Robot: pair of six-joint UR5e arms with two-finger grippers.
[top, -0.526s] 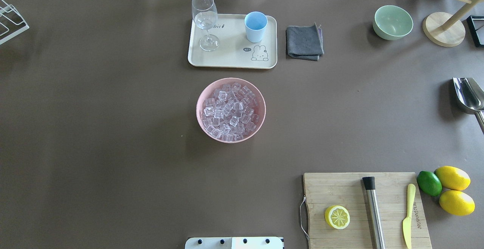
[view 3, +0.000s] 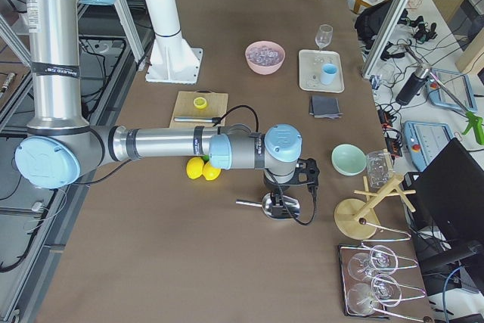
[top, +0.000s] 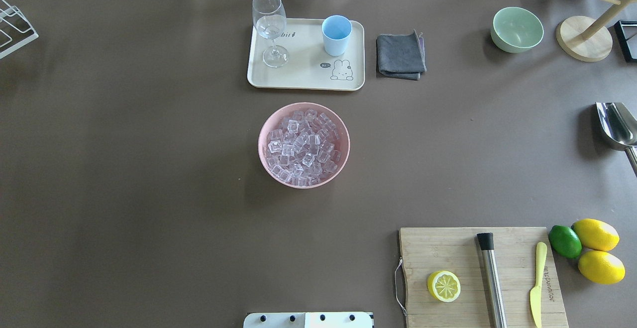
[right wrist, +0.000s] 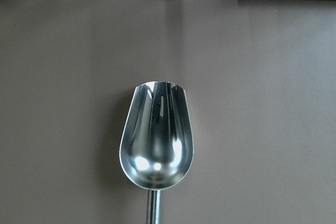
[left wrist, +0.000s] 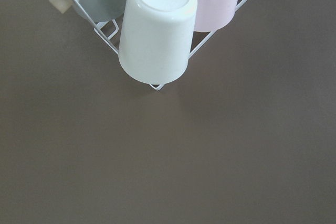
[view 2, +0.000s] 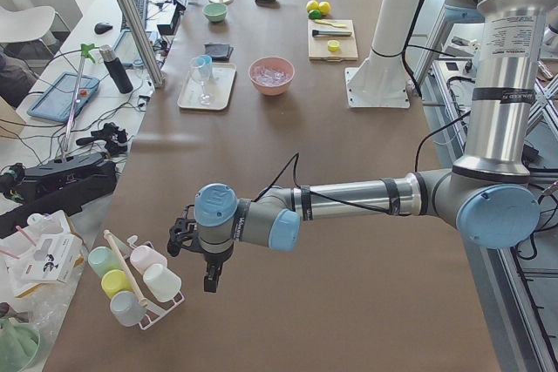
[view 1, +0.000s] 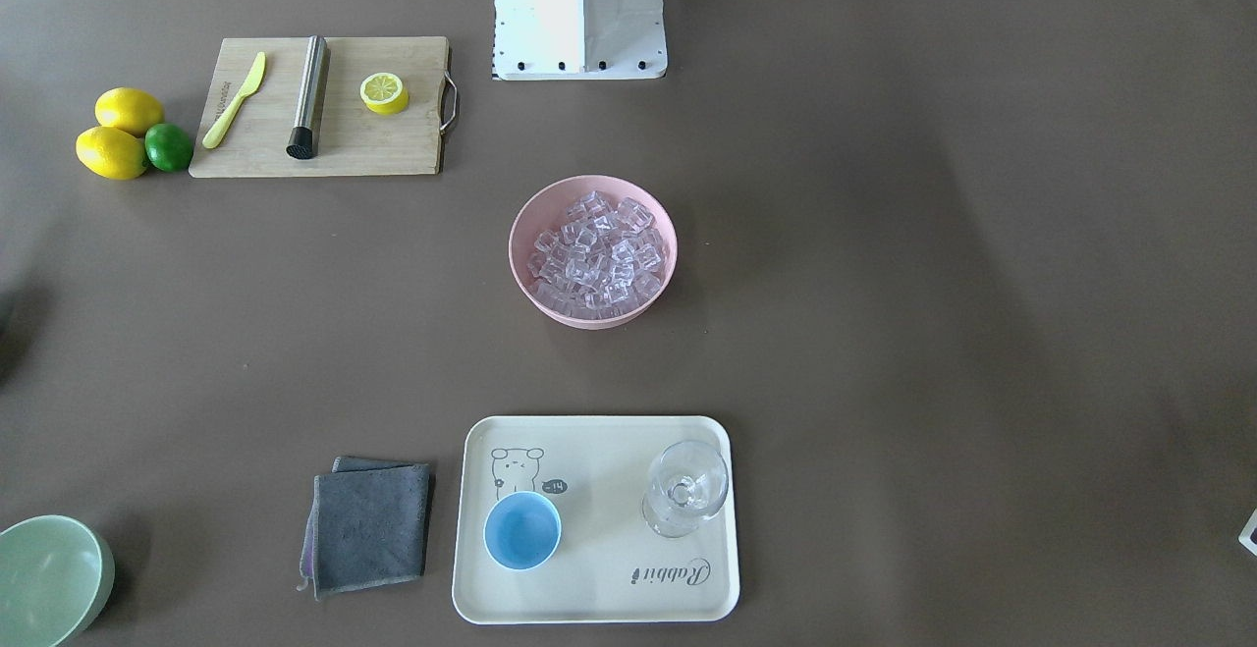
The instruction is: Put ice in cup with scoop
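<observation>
The silver scoop lies on the table at the far right edge, its trough facing up. In the right wrist view the scoop is directly below the camera, its handle running to the bottom edge. My right gripper hangs just over the scoop; I cannot tell whether it is open. The ice fills a pink bowl at mid table. The light-blue cup stands empty on a cream tray. My left gripper is far off by a cup rack; its state is unclear.
A stemmed glass shares the tray. A grey cloth, a green bowl and a wooden stand lie beyond. A cutting board holds a lemon half, a steel cylinder and a knife. A wire rack of upturned cups sits under my left wrist.
</observation>
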